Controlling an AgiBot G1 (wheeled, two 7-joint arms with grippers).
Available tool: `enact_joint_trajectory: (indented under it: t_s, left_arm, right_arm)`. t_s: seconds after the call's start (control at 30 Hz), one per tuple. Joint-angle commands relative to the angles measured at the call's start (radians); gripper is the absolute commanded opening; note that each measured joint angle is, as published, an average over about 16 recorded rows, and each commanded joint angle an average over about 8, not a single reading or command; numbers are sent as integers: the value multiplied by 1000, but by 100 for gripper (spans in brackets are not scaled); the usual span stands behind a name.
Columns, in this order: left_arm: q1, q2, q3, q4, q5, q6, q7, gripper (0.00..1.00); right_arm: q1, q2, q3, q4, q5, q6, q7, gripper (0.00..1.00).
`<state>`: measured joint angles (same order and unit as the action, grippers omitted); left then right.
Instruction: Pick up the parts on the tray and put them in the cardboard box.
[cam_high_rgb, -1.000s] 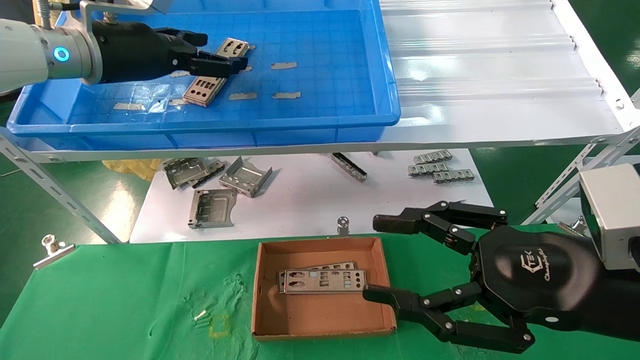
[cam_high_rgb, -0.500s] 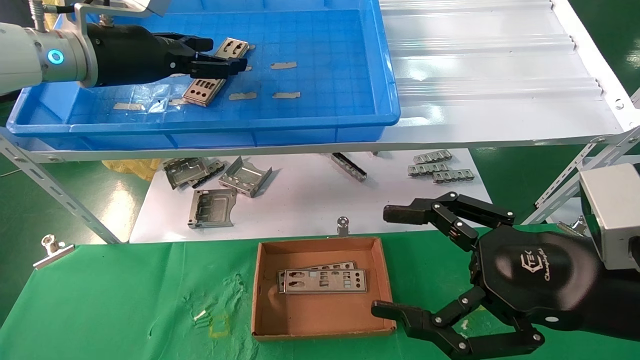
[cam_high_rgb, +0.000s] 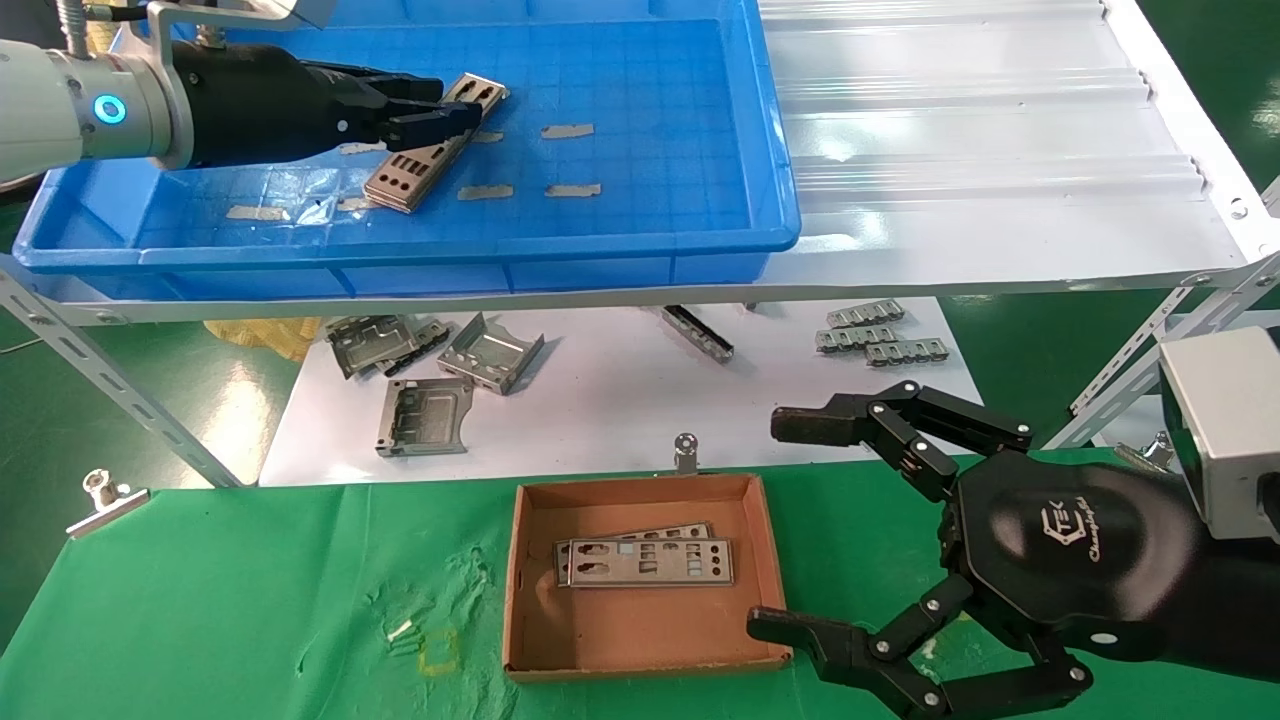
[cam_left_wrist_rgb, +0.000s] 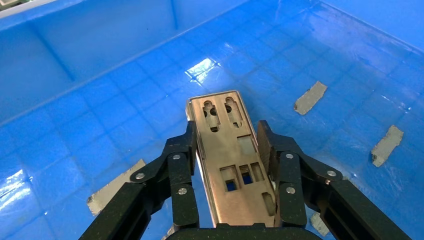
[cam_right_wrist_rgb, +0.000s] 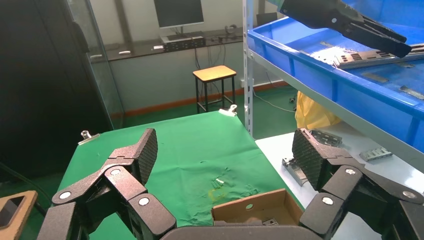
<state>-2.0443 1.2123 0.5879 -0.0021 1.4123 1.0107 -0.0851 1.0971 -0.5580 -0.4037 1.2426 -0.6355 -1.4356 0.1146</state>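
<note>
In the tray (cam_high_rgb: 700, 120), left end effector (cam_left_wrist_rgb: 227, 150) pinching stacked parts (cam_left_wrist_rgb: 230, 165) between its fingers, right end effector (cam_high_rgb: 790, 530) spread beside the cardboard box (cam_high_rgb: 765, 560)

- Your tray (cam_high_rgb: 650, 245) sits on the upper shelf (cam_high_rgb: 980, 150), at its left end.
- Stacked parts are inside the tray near its middle, pinched at the sides by the left gripper (cam_high_rgb: 440, 110).
- Cardboard box (cam_high_rgb: 520, 590) is on the cloth-covered bench (cam_high_rgb: 200, 600) at its back edge; two parts (cam_high_rgb: 645, 560) are stacked in it.
- Right gripper (cam_high_rgb: 790, 530), fingers spread, is just right of the box.
- Brackets (cam_high_rgb: 440, 380) and strips (cam_high_rgb: 880, 340) lie on the lower board (cam_high_rgb: 620, 400), between shelf and bench.
</note>
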Motion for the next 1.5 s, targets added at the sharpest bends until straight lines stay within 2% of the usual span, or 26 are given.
enact_joint_trajectory:
  t_s: [0.03, 0.53, 1.0, 1.2, 1.5]
  left_arm:
    - [0, -1, 0, -1, 0, 1, 2, 0]
    - [2, -1, -5, -7, -7, -10, 15, 0]
    - [-28, -40, -34, -25, -49, 58, 29, 0]
    - [-43, -68, -50, -46, -72, 143, 51, 0]
    - [-25, -123, -69, -99, -108, 392, 120, 0]
  right_arm:
    - [0, 0, 0, 0, 0, 0, 0, 100]
    - [0, 0, 0, 0, 0, 0, 0, 100]
    - [0, 0, 0, 0, 0, 0, 0, 100]
    - [0, 0, 0, 0, 0, 0, 0, 100]
    - [0, 0, 0, 0, 0, 0, 0, 100]
